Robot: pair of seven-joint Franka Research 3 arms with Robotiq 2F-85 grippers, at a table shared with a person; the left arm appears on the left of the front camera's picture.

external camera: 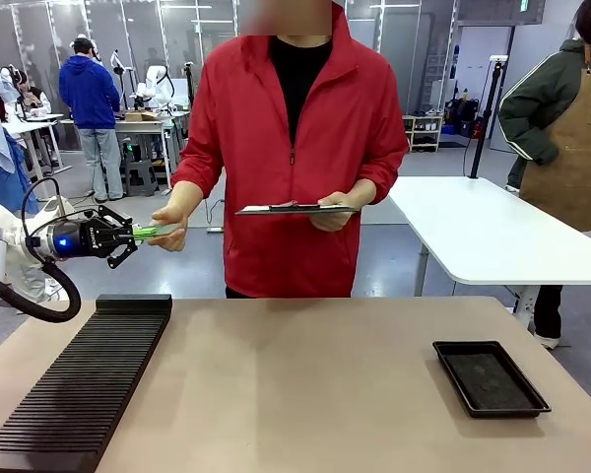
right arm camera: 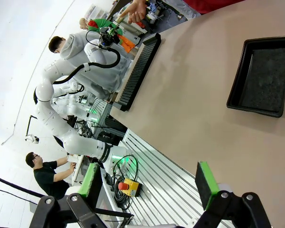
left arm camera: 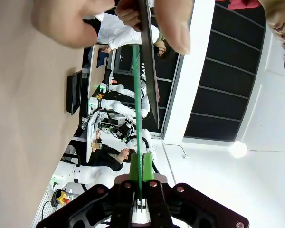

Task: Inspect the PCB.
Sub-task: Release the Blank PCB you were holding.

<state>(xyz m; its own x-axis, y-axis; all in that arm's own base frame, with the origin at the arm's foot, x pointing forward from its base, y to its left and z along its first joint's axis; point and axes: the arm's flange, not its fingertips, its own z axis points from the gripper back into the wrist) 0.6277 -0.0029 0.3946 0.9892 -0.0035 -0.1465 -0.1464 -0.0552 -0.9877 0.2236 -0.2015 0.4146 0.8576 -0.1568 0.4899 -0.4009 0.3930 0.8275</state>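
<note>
Right gripper (right arm camera: 149, 180) nearest, close to the near edge of the table (external camera: 305, 394), jaws spread wide with nothing between the green pads. Apparently idle, kept back from the side where the exchange takes place.

On the near left corner, a ridged black rack (external camera: 79, 384), laid lengthwise along the left edge within the left arm's reach. Toward the right edge, a shallow black tray (external camera: 492, 379), bare inside and well apart from the rack; possibly a place for checked parts, though not certain from this view.

Beyond the far left corner and above table height, left gripper (external camera: 128, 235) clamped tight on one short end of the circuit board (external camera: 156, 231). Board held level and pointing away from the arm, free end offered outward. In the wrist view seen edge-on, a thin green line between the pads (left arm camera: 143, 166).

At the free end, the person's hand (external camera: 172, 225), fingers (left arm camera: 66, 23) closed about the board and apparently touching it. Judged as a handover under way: both ends gripped, not yet let go by the gripper.

Farthest, a dark clipboard (external camera: 295, 209) carried flat at waist height in the other hand (external camera: 335, 212), kept level, probably for noting the result.
</note>
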